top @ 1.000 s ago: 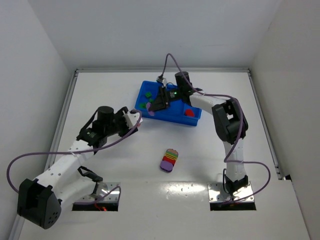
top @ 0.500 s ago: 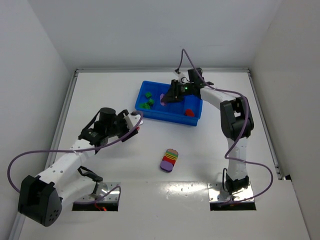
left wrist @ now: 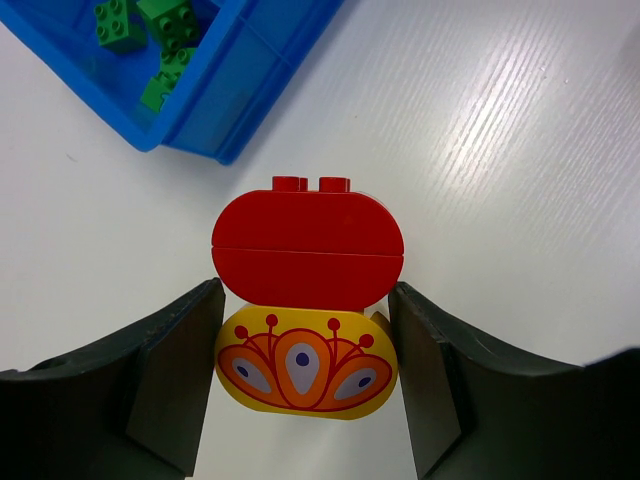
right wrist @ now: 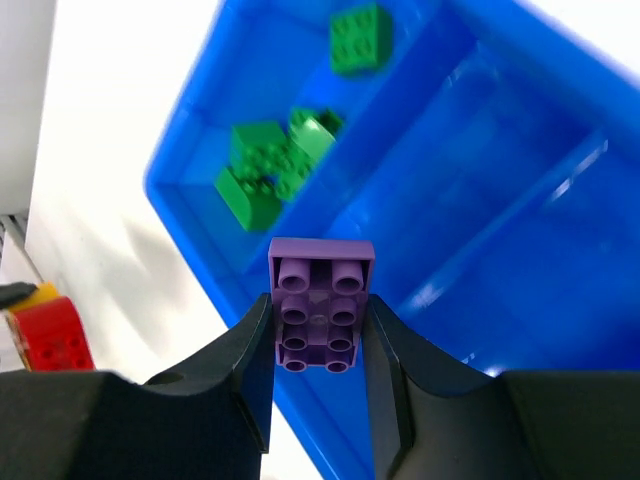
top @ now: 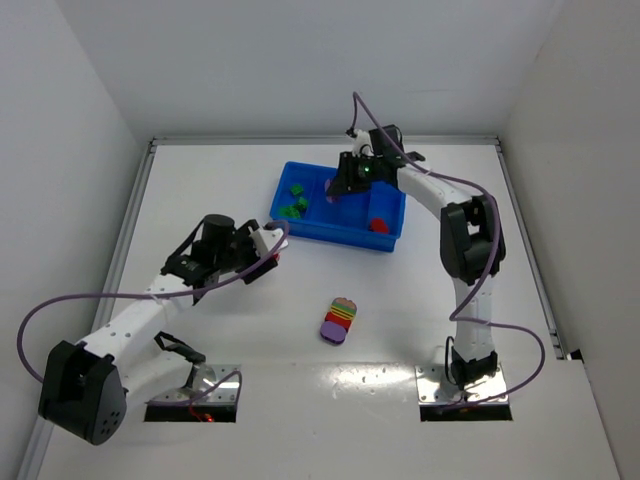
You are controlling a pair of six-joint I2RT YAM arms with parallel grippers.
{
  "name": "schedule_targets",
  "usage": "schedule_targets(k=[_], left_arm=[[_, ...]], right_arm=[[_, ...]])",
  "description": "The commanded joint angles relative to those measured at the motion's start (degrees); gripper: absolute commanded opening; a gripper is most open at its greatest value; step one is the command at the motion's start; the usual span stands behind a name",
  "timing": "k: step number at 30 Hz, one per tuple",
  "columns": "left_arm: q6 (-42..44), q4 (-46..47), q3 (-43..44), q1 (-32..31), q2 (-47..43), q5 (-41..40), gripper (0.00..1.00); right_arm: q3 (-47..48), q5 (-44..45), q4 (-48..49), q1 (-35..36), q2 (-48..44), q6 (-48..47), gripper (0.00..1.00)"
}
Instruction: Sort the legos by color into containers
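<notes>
the right tool (top: pixel 342 188) was pinched shut on a purple lego (right wrist: pixel 320 305). a second before, it hung by the lower left edge of the blue tray (top: pixel 335 234). then it went up and to the right in the top view, and now it was over the middle of the tray. in the right wrist view the purple lego hung just past the box with the green legos (right wrist: pixel 270 170). it looked to be over the next box, which seemed empty, but the slanted view made that hard to be sure of. so the purple lego was likely about to get a box of its own, and letting go was the next step.

the left tool (left wrist: pixel 303 300) was part way open, with a finger on each side of a red and yellow clump (left wrist: pixel 307 290). it had barely moved, and sat at the left of the top view, near the tray's lower left corner. a red lego (top: pixel 378 225) lay in the box at the right end. a striped clump (top: pixel 339 320) lay on the bench (top: pixel 520 300) in the lower middle, not sorted yet.
</notes>
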Motion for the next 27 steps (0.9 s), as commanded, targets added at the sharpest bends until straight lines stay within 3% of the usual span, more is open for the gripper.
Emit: schedule_targets(k=[1, 10, 27], left_arm=[[-1.1, 2.33, 2.36, 0.32, 0.26, -0.07, 0.32], [-1.1, 2.85, 2.89, 0.32, 1.4, -0.6, 0.32], [-1.1, 3.91, 3.94, 0.32, 3.07, -1.13, 0.32]], right_arm=[[4.58, 1.81, 1.26, 0.55, -0.88, -0.88, 0.06], [8.36, 8.22, 0.11, 3.01, 2.55, -0.88, 0.09], [10.12, 14.12, -1.56, 4.68, 5.54, -2.55, 0.29]])
